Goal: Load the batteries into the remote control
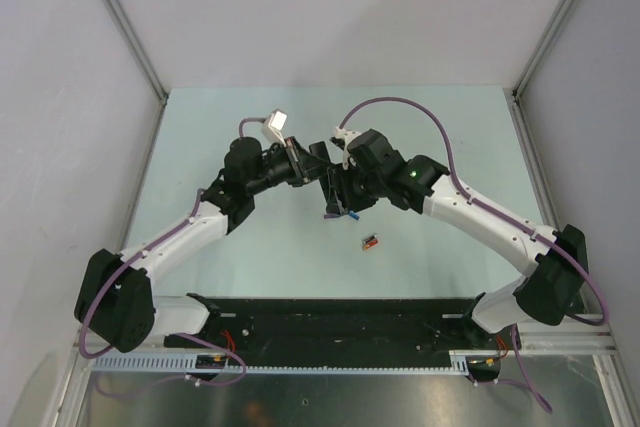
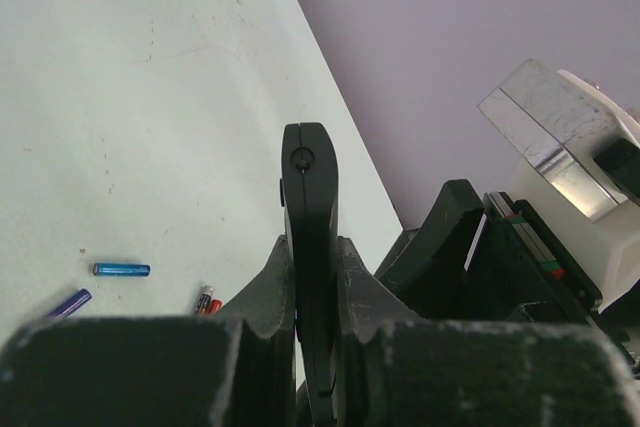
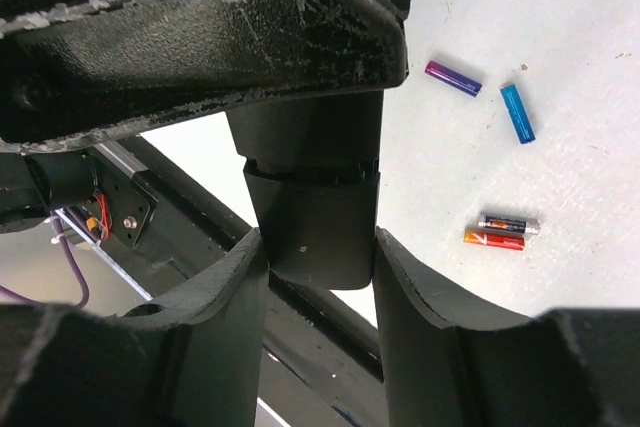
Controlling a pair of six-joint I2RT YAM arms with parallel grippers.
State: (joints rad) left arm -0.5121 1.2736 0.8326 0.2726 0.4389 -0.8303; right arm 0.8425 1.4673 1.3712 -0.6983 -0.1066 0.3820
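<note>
Supporting table (image 1: pixel 250 127): a pale green surface is lying under both arms, and four batteries are resting on it.
Left arm (image 1: pixel 180 237): it is reaching in from the left and meeting the right arm (image 1: pixel 490 222) over the middle of the table.
Left gripper (image 2: pixel 312 257): its fingers are squeezing together on the remote control (image 2: pixel 310 187), which is standing edge-on between them and sticking out past the tips.
Right gripper (image 3: pixel 320 242): its fingers are sitting partway apart and pressing on both sides of one end of the remote. A seam is crossing the black body just above the grip.
Remote control: it is hanging off the table, gripped by both grippers at once.
Blue battery (image 3: pixel 517 113): it is lying on the table just beside the purple battery (image 3: pixel 453 78), not touching it.
Red-orange battery (image 3: pixel 492 239): it is lying side by side against the dark battery (image 3: pixel 508 223), which has a silver tip. The pair is sitting near the blue one, on the side toward the arm bases.
</note>
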